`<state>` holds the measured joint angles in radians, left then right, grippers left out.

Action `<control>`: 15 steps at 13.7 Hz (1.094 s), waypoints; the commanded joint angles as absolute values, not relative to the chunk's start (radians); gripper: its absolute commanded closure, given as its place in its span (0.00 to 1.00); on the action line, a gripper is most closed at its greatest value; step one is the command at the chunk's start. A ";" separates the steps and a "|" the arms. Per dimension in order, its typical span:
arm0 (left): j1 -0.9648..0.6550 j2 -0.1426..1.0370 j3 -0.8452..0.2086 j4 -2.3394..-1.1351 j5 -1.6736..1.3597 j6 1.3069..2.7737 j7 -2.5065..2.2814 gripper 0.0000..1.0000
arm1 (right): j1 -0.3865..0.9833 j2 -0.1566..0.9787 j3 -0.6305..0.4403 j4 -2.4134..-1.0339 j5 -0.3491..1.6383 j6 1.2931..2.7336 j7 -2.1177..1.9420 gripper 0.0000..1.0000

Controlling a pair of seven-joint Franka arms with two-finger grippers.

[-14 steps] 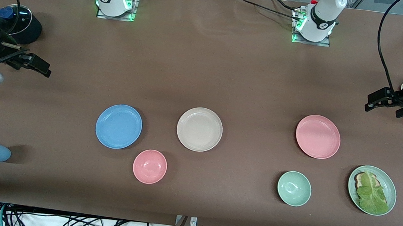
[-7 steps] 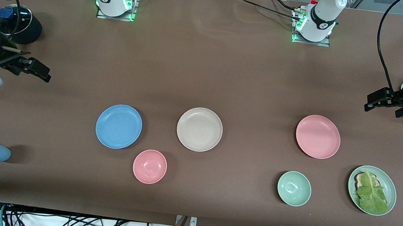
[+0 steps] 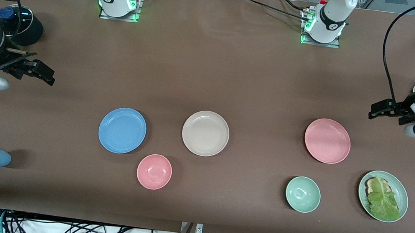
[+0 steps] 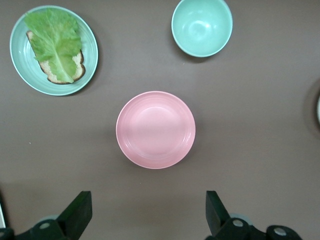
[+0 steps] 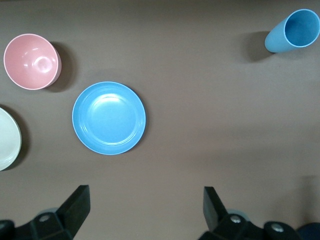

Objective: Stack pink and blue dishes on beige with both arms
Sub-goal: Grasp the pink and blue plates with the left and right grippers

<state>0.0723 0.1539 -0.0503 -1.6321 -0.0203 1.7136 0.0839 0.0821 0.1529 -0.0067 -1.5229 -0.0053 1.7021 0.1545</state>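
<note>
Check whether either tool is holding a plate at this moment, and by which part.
Nothing is held. The left tool and right tool are open and empty; pink plate and blue plate lie untouched on the table.

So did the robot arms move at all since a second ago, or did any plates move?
Both moved a little. The left claw slid toward the pink plate, and the right claw crept toward the blue plate. Both claws are open and hold nothing. The beige plate, bowls, cup and every other dish stayed put.
</note>
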 commanded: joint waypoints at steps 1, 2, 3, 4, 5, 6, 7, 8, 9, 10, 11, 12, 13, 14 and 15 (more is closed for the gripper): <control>0.061 0.221 -0.051 -1.624 0.017 1.739 0.097 0.00 | 0.077 0.164 -0.006 -1.519 -0.020 1.706 0.144 0.00; 0.064 0.245 -0.051 -1.626 0.014 1.765 0.095 0.00 | 0.077 0.166 -0.008 -1.517 -0.020 1.707 0.144 0.00; 0.067 0.273 -0.051 -1.626 0.015 1.790 0.095 0.00 | 0.075 0.175 -0.008 -1.517 -0.021 1.712 0.144 0.00; 0.075 0.300 -0.051 -1.628 0.015 1.804 0.097 0.00 | 0.074 0.186 -0.008 -1.517 -0.020 1.713 0.143 0.00; 0.078 0.331 -0.049 -1.634 0.017 1.834 0.097 0.00 | 0.077 0.186 -0.008 -1.517 -0.020 1.713 0.144 0.00; 0.081 0.347 -0.049 -1.646 0.017 1.868 0.097 0.00 | 0.084 0.192 -0.006 -1.517 -0.026 1.721 0.150 0.00; 0.087 0.356 -0.048 -1.654 0.017 1.882 0.098 0.00 | 0.086 0.225 -0.006 -1.516 -0.038 1.747 0.150 0.00; 0.100 0.359 -0.049 -1.672 0.018 1.888 0.100 0.00 | 0.089 0.253 -0.006 -1.516 -0.041 1.770 0.156 0.00; 0.116 0.360 -0.049 -1.692 0.017 1.908 0.129 0.00 | 0.100 0.271 -0.006 -1.516 -0.051 1.791 0.152 0.00; 0.130 0.362 -0.049 -1.719 0.015 1.945 0.203 0.00 | 0.104 0.287 -0.006 -1.516 -0.066 1.793 0.146 0.00; 0.164 0.361 -0.051 -1.753 0.005 1.983 0.265 0.00 | 0.107 0.294 -0.005 -1.520 -0.078 1.795 0.144 0.00; 0.184 0.359 -0.051 -1.788 0.003 2.017 0.294 0.00 | 0.115 0.319 -0.005 -1.520 -0.074 1.790 0.144 0.00; 0.186 0.359 -0.051 -1.819 0.003 2.045 0.299 0.00 | 0.121 0.334 -0.005 -1.526 -0.068 1.789 0.144 0.00; 0.189 0.359 -0.051 -1.863 0.003 2.098 0.302 0.00 | 0.133 0.365 -0.003 -1.528 -0.066 1.789 0.141 0.00; 0.190 0.359 -0.051 -1.911 0.003 2.165 0.304 0.00 | 0.152 0.392 -0.003 -1.528 -0.063 1.798 0.137 0.00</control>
